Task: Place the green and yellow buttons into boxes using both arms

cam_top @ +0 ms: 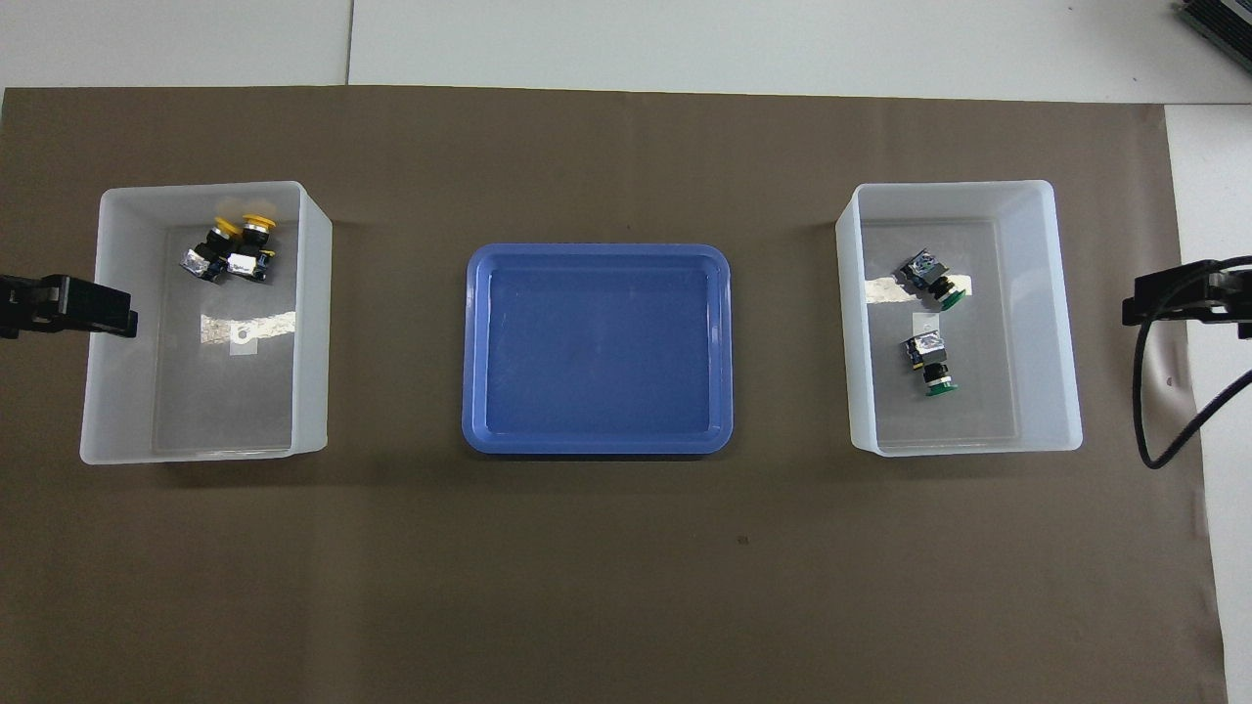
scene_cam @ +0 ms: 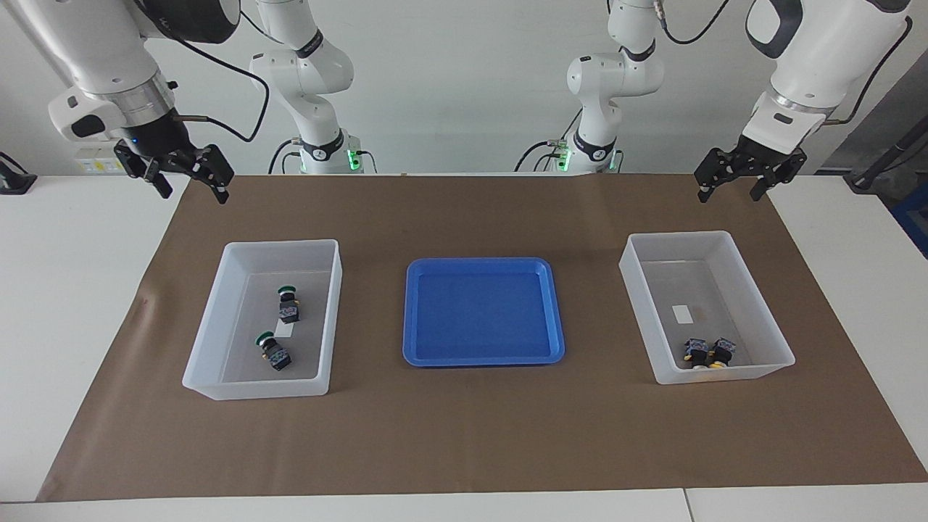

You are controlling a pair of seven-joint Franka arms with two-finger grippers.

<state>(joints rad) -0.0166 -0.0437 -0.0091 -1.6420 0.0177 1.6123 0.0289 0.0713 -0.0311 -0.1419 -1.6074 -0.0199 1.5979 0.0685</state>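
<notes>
No text can be read on anything.

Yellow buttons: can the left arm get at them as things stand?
Probably yes. The yellow buttons lie uncovered in the open-topped box at the left arm's end. The left gripper hangs open and empty above the mat nearby. They sit against the box wall farthest from the robots, which may crowd the fingers.
</notes>
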